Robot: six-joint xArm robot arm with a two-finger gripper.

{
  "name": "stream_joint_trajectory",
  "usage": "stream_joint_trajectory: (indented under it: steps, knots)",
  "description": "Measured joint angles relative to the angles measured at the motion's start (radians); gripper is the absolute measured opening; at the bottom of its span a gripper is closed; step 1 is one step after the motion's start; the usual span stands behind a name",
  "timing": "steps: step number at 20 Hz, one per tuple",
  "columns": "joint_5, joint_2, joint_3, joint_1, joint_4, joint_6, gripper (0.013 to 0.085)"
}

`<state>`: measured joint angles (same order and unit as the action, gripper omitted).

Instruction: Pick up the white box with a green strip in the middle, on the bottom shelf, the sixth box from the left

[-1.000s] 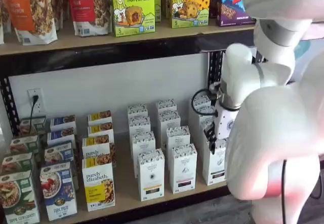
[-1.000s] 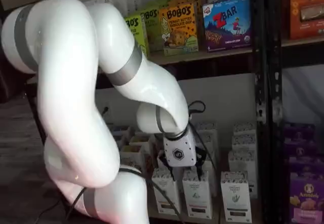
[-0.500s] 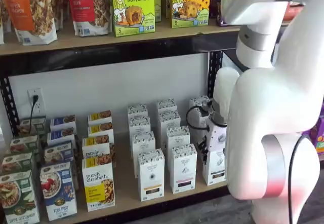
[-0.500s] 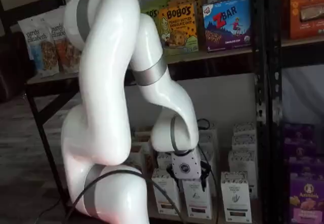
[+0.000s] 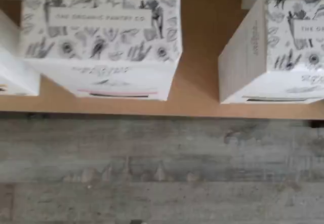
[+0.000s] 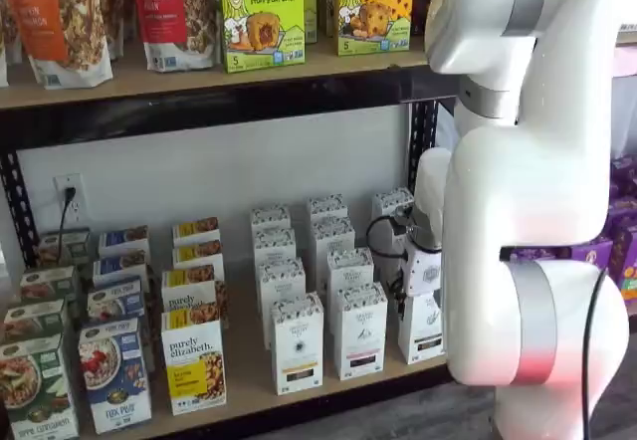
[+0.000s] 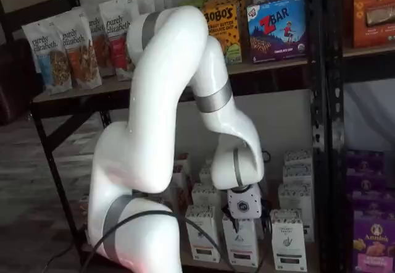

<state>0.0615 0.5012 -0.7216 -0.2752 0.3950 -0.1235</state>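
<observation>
White box (image 6: 421, 329) stands at the front edge of the bottom shelf (image 6: 249, 360), lower right of centre in a shelf view, last of the front row of white cartons. Upright, with a patterned top band and a dark strip low on its face. Also seen in a shelf view at the lower right (image 7: 287, 241), just beside the black rack post (image 7: 321, 131). The wrist view shows its patterned top and a plain side panel (image 5: 276, 46), sitting on the tan board, close to the board's edge.

Neighbour white carton (image 6: 359, 330) is just beside it, apart with a gap of bare board between; in the wrist view this one (image 5: 104, 36) has a thin pink line low on its face. More white cartons are lined up behind in rows. Grey plank floor (image 5: 162, 168) lies past the shelf edge.

Claw (image 6: 420, 296) hangs low in front of the white box, white body above and a black cable looped beside it; in a shelf view it sits bottom centre (image 7: 242, 218), overlapping the neighbour carton. Fingers are hard to make out, but the claw is released, spread wide, nothing in it. Cannot tell if it touches the box.

White arm (image 6: 518, 211) fills the right side of the frame. Granola boxes (image 6: 194, 360) are at the lower left, Bobo's boxes (image 6: 261, 12) on the upper shelf.
</observation>
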Motion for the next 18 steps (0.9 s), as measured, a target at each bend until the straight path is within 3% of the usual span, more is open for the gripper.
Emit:
stream_joint_trajectory:
  steps: [3, 7, 8, 11, 15, 18]
  knots:
    - [0.019, 0.063, -0.076, -0.004, -0.058, 0.063, 0.085]
    - [0.031, 0.119, -0.152, -0.02, -0.048, 0.068, 0.085]
    - [0.031, 0.13, -0.166, -0.02, -0.065, 0.086, 0.085]
    - [0.025, 0.162, -0.207, -0.019, -0.141, 0.159, 0.085]
    - [0.031, 0.186, -0.239, -0.006, -0.294, 0.299, 0.085]
    - [0.04, 0.195, -0.255, -0.013, -0.268, 0.279, 0.085]
